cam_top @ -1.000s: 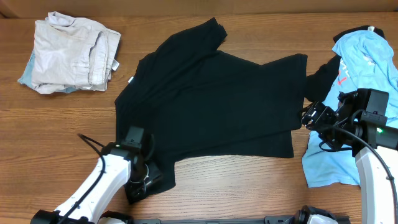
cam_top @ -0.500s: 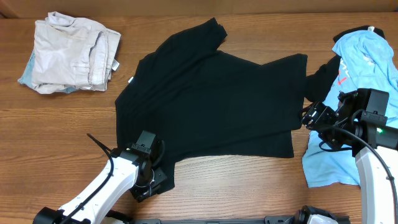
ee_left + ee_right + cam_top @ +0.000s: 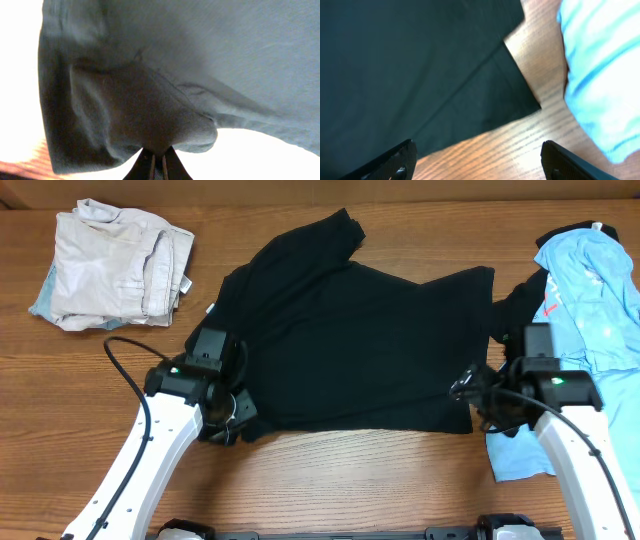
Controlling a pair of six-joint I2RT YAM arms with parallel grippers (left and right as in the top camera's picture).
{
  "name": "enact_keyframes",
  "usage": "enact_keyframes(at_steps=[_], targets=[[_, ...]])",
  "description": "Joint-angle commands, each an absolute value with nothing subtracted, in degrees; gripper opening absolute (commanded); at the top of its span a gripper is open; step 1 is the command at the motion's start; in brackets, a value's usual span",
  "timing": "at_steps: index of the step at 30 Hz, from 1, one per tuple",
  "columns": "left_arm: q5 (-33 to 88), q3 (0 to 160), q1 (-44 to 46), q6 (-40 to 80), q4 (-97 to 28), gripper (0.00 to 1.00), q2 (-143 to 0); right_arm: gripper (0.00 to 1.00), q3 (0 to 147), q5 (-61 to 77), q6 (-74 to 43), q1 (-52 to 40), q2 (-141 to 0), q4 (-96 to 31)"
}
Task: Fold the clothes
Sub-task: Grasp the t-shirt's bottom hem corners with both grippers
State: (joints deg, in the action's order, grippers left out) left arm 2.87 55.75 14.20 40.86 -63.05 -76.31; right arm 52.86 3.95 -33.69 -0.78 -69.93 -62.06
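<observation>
1. Wooden table [image 3: 340,480], overhead view: black T-shirt [image 3: 350,340] spread across centre.
2. L gripper [image 3: 159,161] pinched tight on shirt's lower-left corner, cloth bunched.
3. R gripper [image 3: 478,146] fingers wide apart above shirt's lower-right corner.
4. Cream garment [image 3: 110,265] far left; light blue shirt [image 3: 590,290] at right edge.

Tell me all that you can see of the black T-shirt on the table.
The black T-shirt is plain, soft-looking cloth with short sleeves, spread mostly flat on the wooden table, slightly creased. A small white label shows at its left edge. The left gripper is shut on its lower left corner, bunching the cloth there. The right gripper hangs open over the lower right corner.
</observation>
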Motion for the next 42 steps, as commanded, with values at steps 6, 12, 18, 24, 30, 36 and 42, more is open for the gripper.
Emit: enact_keyframes(at_steps=[6,12,18,24,30,36,42], targets=[[0.4,57.8,13.9,36.4,-62.4,0.04,-76.4,0.8,40.9,-2.3,-48.1,-3.2,-72.7,-53.7],[0.4,57.8,13.9,36.4,-62.1,0.04,-76.4,0.75,34.5,-1.4,-49.8,-3.2,-74.6,-45.6],[-0.6,57.8,13.9,36.4,-62.0,0.04,-76.4,0.65,33.1,-1.2,-49.8,-3.2,-77.9,-41.9],[-0.6,57.9,13.8,36.4,-60.9,0.04,-76.4,0.41,33.1,-1.2,-49.8,-3.2,-80.4,-39.6],[-0.7,57.9,13.8,36.4,-59.8,0.04,-76.4,0.17,33.1,-1.2,-48.5,-3.2,-81.7,-39.0],[-4.1,61.3,12.6,36.4,-59.9,0.04,-76.4,0.04,34.9,1.0,-44.6,-2.4,-81.5,-40.6],[-5.8,73.4,8.3,33.4,-64.2,0.04,-76.4,0.04,48.0,1.6,-38.5,1.3,-78.5,-53.2]])
